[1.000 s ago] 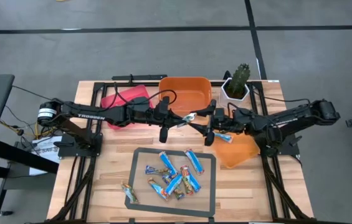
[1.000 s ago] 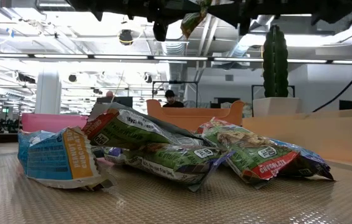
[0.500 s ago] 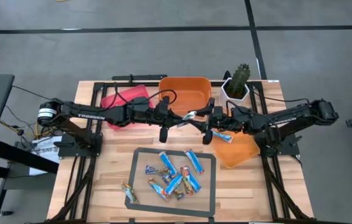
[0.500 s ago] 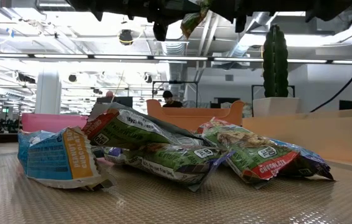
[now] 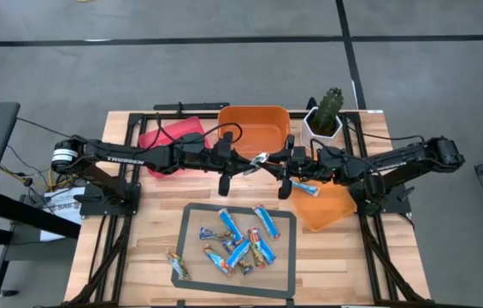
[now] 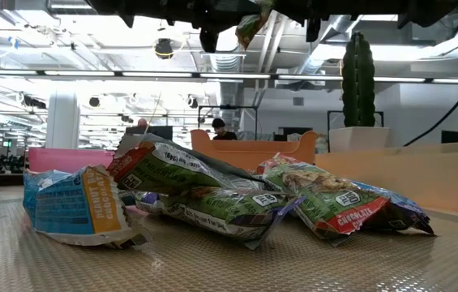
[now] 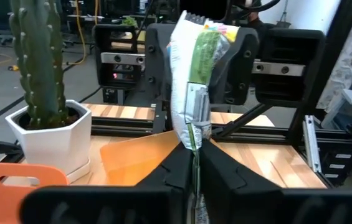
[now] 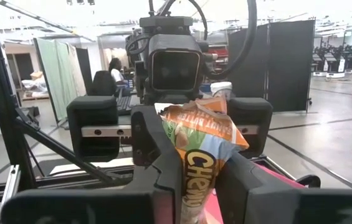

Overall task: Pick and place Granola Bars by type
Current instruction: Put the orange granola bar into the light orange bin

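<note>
Low view, nearest: a heap of Granola Bars (image 6: pixel 212 199) on the grey mat (image 5: pixel 191 272); a blue-and-orange one (image 6: pixel 79 207) lies left, green-wrapped ones in the middle and right. One loose bar (image 5: pixel 178 265) lies across the mat's left edge. Bars at the back of the heap are hidden by those in front.

Above the counter (image 5: pixel 138 248), mid-air, the left gripper (image 5: pixel 243 163) and right gripper (image 5: pixel 281 165) meet nose to nose over one green-and-white bar (image 7: pixel 192 81). In the left wrist view the left gripper is clenched on that bar's lower seam. In the right wrist view the right gripper's fingers (image 8: pixel 163 168) flank the same wrapper's other end closely; firm clamp or not, cannot tell. From above the bar is mostly hidden between the arms.

Behind: light orange bin (image 5: pixel 331 210) with one blue bar (image 5: pixel 307 188), orange bin (image 5: pixel 254 122), red bin (image 5: pixel 168 137) partly covered by the left arm, potted cactus (image 5: pixel 326 111). Far room: a seated person (image 6: pixel 219 128), small and unclear.
</note>
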You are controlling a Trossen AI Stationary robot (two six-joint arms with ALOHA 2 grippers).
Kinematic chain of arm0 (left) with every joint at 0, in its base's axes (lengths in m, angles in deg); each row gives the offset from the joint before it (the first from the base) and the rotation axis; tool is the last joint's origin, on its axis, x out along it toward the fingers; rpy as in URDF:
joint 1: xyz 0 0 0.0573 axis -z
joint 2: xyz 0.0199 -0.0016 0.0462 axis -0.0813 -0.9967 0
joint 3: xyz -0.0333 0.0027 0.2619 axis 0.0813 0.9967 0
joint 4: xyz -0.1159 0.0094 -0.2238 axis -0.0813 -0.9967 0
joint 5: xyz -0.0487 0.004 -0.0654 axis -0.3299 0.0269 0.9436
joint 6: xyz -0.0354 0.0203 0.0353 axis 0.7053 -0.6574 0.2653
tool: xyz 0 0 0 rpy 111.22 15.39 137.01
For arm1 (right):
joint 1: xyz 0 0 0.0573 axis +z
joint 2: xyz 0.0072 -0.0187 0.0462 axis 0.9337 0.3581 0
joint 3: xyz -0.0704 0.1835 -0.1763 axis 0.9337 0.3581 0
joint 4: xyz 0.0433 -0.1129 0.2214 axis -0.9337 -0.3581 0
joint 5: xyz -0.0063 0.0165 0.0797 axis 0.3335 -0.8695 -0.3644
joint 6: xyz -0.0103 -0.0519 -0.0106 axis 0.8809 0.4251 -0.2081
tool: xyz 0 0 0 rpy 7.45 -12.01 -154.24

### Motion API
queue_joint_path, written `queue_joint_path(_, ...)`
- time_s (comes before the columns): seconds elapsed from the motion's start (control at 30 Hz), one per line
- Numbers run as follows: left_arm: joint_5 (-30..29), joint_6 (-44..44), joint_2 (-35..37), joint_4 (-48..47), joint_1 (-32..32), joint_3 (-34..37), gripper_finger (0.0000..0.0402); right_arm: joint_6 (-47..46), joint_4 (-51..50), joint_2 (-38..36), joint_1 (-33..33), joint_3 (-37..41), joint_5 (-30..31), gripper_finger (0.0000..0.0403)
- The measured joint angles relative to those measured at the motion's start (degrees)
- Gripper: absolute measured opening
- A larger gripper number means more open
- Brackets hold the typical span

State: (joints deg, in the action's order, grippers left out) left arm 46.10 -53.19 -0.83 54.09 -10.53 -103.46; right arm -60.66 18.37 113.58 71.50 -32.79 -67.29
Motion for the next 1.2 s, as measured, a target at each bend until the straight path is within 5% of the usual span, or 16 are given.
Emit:
queue_joint_path(0.37,0.9,0.0,0.0,-1.0,0.0,0.0,0.0171,0.0,-3.2,0.0,-0.2,0.0,0.9,0.0056)
queue_joint_path(0.7,-2.2,-0.4,0.1,-6.7,-1.9,0.0,0.021,-4.7,-17.6,-2.7,-2.9,0.1,0.8,0.0056)
queue_joint_path(1.2,-2.2,-1.3,0.1,-9.8,-2.4,0.0,0.0211,-6.1,-74.5,-7.0,-4.2,-17.5,0.8,0.0056)
